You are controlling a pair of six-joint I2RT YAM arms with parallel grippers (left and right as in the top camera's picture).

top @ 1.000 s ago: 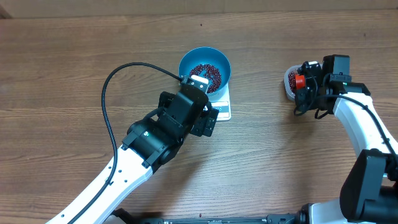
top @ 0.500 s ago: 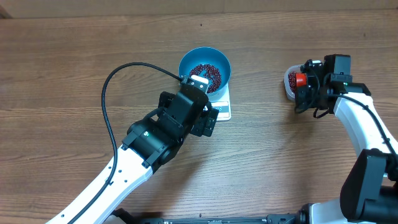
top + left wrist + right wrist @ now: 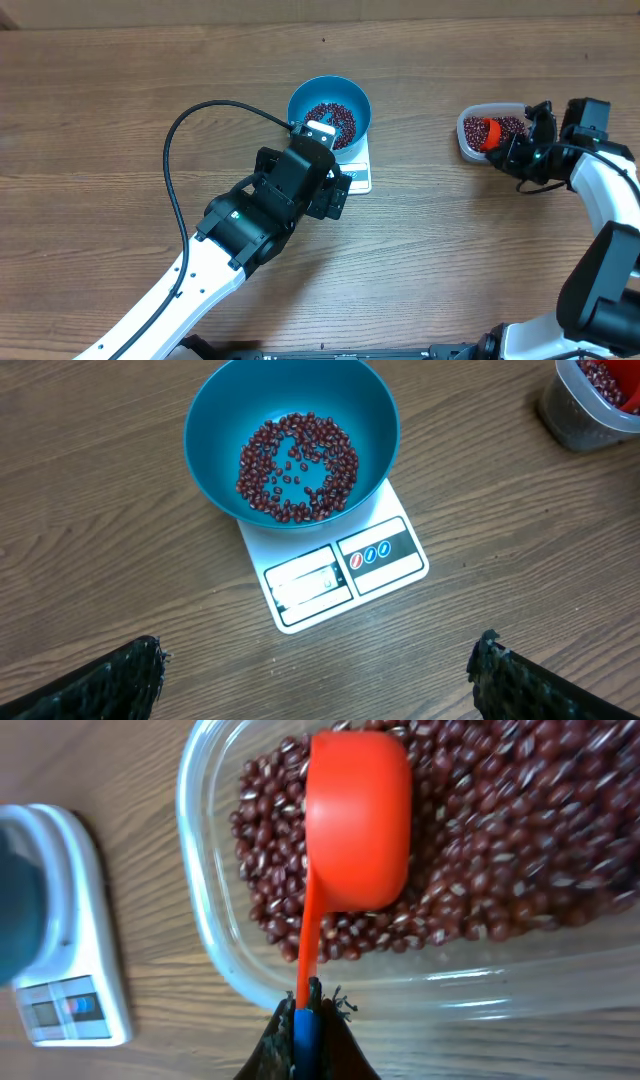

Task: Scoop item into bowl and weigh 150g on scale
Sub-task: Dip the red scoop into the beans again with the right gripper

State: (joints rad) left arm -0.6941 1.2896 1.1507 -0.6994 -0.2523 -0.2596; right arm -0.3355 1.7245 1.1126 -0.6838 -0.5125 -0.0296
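Note:
The blue bowl (image 3: 330,110) (image 3: 291,440) stands on the white scale (image 3: 357,178) (image 3: 340,575), with a thin ring of red-brown beans (image 3: 297,465) in its bottom. My left gripper (image 3: 318,668) hangs open above the table just in front of the scale, holding nothing. At the right, my right gripper (image 3: 520,152) (image 3: 308,1010) is shut on the handle of the red scoop (image 3: 487,137) (image 3: 357,820). The scoop's cup lies on the beans (image 3: 480,840) in the clear tub (image 3: 468,125) (image 3: 205,910), its back towards the wrist camera.
A black cable (image 3: 185,125) loops from the left arm (image 3: 250,215) across the table left of the bowl. The scale's edge (image 3: 60,920) shows left of the tub in the right wrist view. Bare wood lies between scale and tub.
My right gripper has drawn back to the right with the scoop, uncovering the tub in the overhead view. The left arm, bowl and scale have not moved.

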